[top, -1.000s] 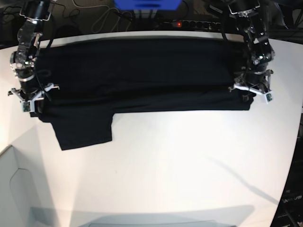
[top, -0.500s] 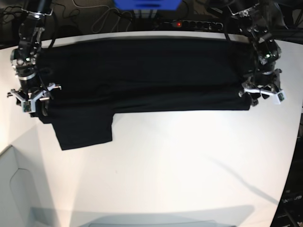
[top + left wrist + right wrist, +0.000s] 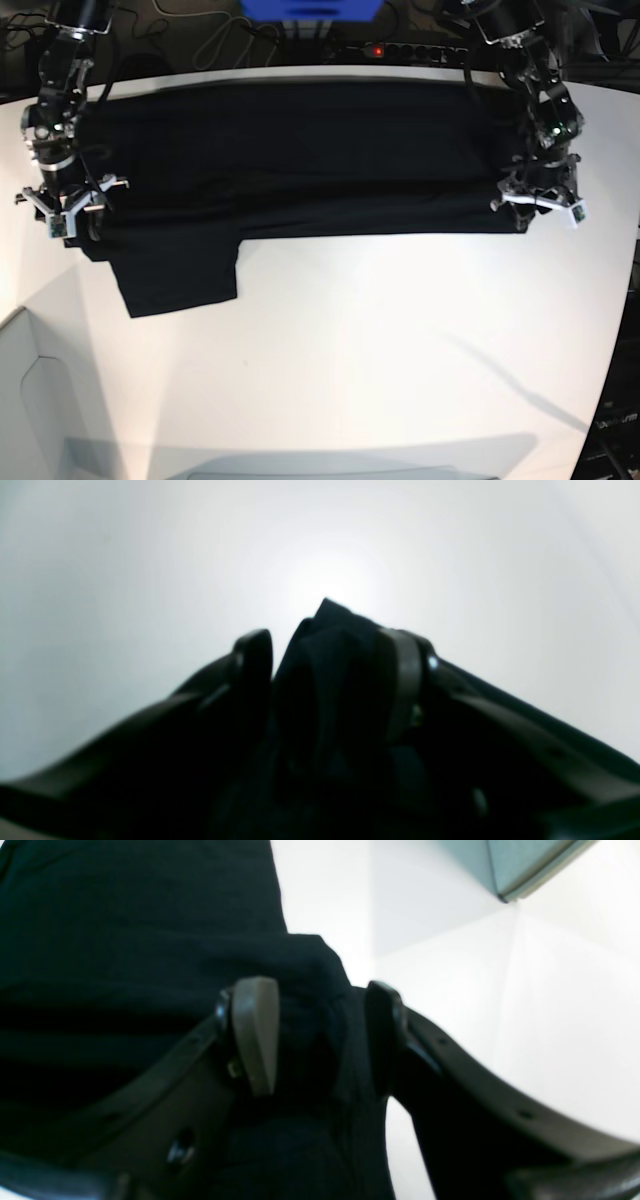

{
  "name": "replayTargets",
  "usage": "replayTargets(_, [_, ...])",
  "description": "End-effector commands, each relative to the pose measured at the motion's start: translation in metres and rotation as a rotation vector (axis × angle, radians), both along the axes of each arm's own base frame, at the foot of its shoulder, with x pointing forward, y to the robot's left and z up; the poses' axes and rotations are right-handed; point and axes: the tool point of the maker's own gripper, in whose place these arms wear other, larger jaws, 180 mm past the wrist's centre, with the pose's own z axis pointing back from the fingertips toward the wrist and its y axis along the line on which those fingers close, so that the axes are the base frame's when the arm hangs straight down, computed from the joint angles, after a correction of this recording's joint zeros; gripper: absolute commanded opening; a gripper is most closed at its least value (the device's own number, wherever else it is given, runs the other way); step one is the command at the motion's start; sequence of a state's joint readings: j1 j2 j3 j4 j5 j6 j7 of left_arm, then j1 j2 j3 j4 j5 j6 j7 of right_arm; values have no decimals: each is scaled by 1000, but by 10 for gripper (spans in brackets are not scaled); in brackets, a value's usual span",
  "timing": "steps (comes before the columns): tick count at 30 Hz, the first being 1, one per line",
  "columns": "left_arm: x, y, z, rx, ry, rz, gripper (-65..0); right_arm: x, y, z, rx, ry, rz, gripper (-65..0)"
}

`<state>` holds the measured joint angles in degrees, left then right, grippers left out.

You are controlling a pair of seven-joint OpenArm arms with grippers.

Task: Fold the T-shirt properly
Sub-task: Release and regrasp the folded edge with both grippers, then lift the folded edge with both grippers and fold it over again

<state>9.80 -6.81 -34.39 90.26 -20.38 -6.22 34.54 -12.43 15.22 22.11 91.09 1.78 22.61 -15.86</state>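
T-shirt [image 3: 290, 160]: black, lying flat across the far half of the white table [image 3: 400, 350], reaching almost from one arm to the other.
Long axis: side to side in the base view; a lengthwise fold line shows through its middle.
Sleeve [image 3: 178, 275]: sticks out toward the near edge at the base view's left end.
Left gripper [image 3: 327, 647]: at the shirt's end on the base view's right; fingers apart with a bunch of black cloth standing between them. The cloth touches one finger; a thin gap shows at the other.
Right gripper [image 3: 320, 1035]: at the opposite end, low over the shirt's edge; fingers spread, cloth lying between them, not pinched.
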Motion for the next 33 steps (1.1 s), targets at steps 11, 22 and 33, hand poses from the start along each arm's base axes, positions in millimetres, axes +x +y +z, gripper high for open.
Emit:
replayTargets(11, [10,6,16,24,-53,0,-650,21,-6,30,-24,-97,0,-360])
replayTargets(22, [18,-1,64,91,-164,-31,-649,56,-15,78,-33,-215,-6,-323])
replayTargets(33, [20,-5,80,111,-199,-44,-649,107,16,36,-37,120,129,-277])
